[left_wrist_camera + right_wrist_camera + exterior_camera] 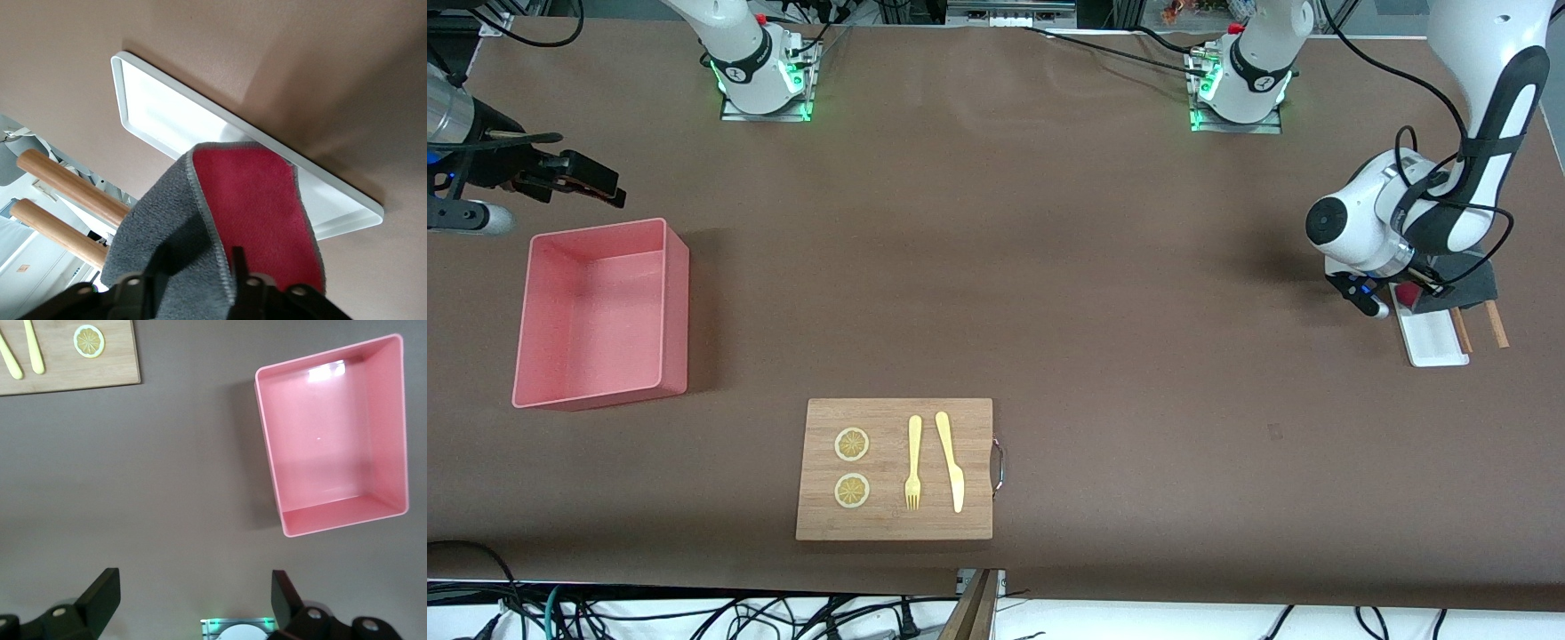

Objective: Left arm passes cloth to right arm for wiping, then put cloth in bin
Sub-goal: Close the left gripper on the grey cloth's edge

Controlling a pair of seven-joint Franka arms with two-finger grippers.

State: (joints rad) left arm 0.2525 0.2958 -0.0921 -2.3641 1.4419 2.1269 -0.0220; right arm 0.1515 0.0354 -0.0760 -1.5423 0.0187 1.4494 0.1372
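Below: left claw closing on cloth at white tray; right claw spread wide, waiting.
Cloth bunched between left fingers, grey face and red face showing, over tray beside two wooden sticks at left arm's end of table. Right claw aloft near pink bin; wooden board nearer the front camera.
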